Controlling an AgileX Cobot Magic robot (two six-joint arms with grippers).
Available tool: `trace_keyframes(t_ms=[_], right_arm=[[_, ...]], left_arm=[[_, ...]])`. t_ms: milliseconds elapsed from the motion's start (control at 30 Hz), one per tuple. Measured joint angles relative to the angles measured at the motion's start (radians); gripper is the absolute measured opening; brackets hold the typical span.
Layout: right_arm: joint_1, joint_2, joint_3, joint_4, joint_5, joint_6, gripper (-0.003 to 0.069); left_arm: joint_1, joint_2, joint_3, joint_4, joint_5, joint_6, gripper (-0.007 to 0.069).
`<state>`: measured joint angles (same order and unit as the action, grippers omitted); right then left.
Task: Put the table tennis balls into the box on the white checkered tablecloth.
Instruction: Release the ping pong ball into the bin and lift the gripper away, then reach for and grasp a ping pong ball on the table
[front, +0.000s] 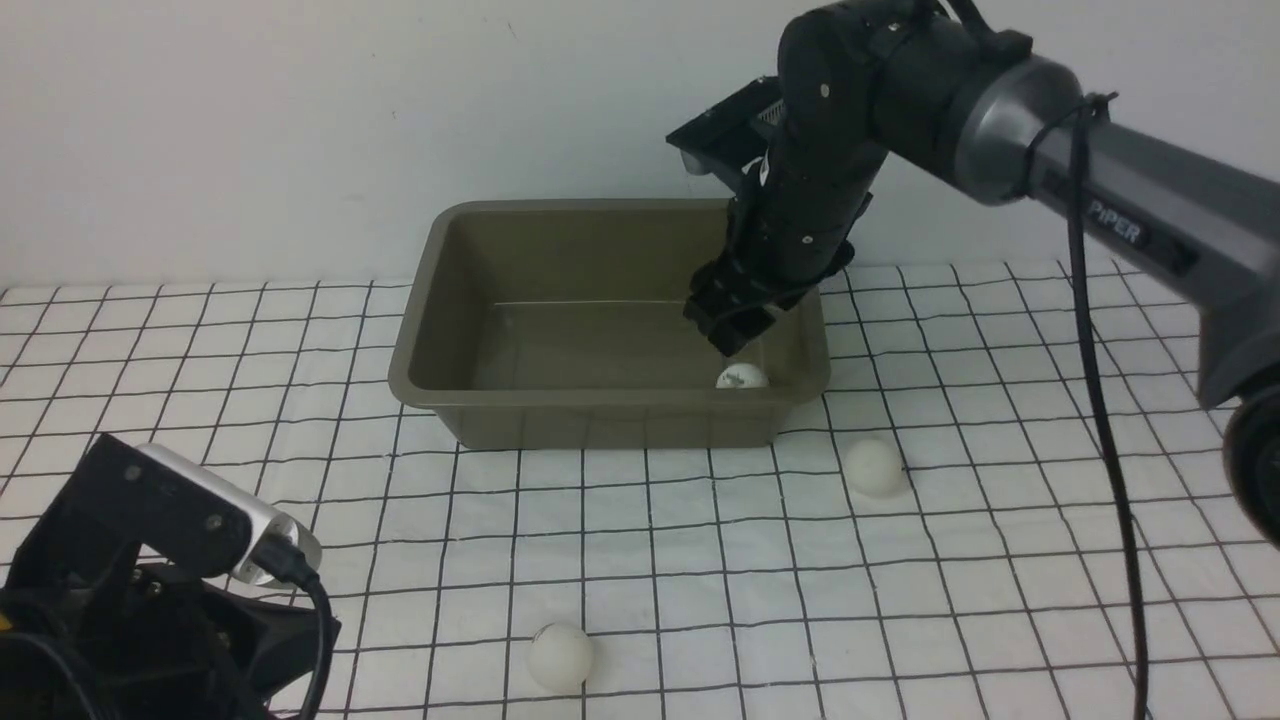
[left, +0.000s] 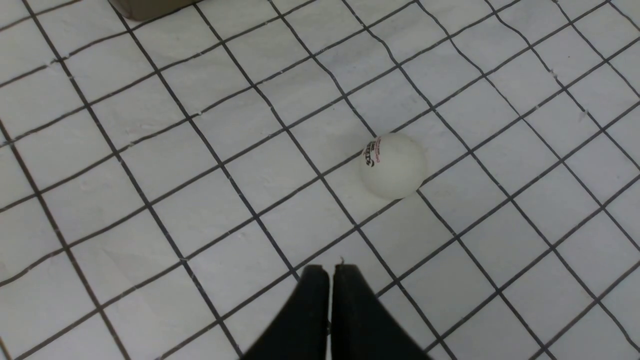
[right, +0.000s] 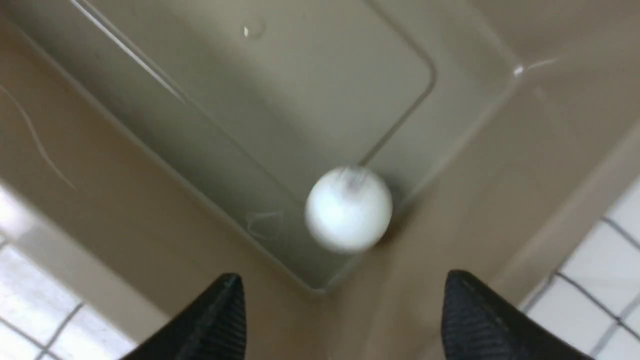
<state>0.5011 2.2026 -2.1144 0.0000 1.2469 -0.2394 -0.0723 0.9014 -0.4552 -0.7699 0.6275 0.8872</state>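
White and matte, one small round table tennis ball (front: 741, 377) lies inside the wide, shallow olive-grey plastic box (front: 600, 425). It rests on the floor at the tub's lower right corner in the front view, close to the near wall. In the right wrist view this ball (right: 348, 208) is blurred, with a dark smudge on top that is probably its printed mark. Whether it touches the wall there I cannot tell.

Directly above it hangs the black right gripper (front: 730, 335), reaching down into the box from the upper right of the frame. Its jaws stand wide apart with nothing between them, and the ball lies free below (right: 342, 277).

The box stands on the white checkered tablecloth (front: 700, 560), just above the middle of the front view. A second white ball (front: 873, 467) sits on the cloth near the box's lower right corner, apart from it. A third white ball (front: 560, 656) sits well away, at the bottom centre of the frame. The left wrist view shows this one (left: 393, 165) with a small red and dark logo on its side.

The black left gripper (left: 330, 270) has its fingertips pressed together, holding nothing and clear of that ball. The left arm (front: 150, 580) fills the lower left corner of the front view.
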Motion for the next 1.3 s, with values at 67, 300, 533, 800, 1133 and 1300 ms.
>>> trace_keyframes(t_ms=[67, 300, 533, 800, 1133, 1300], right_arm=[[-0.001, -0.030, 0.000, -0.007, 0.000, 0.004, 0.0478], [-0.036, -0.177, 0.039, -0.011, 0.000, 0.008, 0.0478], [-0.100, -0.371, 0.307, -0.020, 0.003, 0.008, 0.0478], [-0.088, -0.413, 0.535, 0.000, -0.037, 0.008, 0.0478], [-0.088, -0.364, 0.538, 0.000, -0.091, -0.012, 0.0478], [-0.088, -0.302, 0.538, -0.018, -0.114, -0.014, 0.0478]], left_arm=[[0.000, 0.000, 0.000, 0.003, 0.002, 0.000, -0.0003], [0.000, 0.000, 0.000, 0.022, 0.027, 0.000, -0.0003], [0.000, 0.000, 0.000, 0.023, 0.027, 0.000, -0.0003], [0.000, 0.000, 0.000, 0.023, 0.027, 0.000, -0.0003], [0.000, 0.000, 0.000, 0.023, 0.028, 0.000, -0.0003], [0.000, 0.000, 0.000, 0.023, 0.030, 0.000, -0.0003]])
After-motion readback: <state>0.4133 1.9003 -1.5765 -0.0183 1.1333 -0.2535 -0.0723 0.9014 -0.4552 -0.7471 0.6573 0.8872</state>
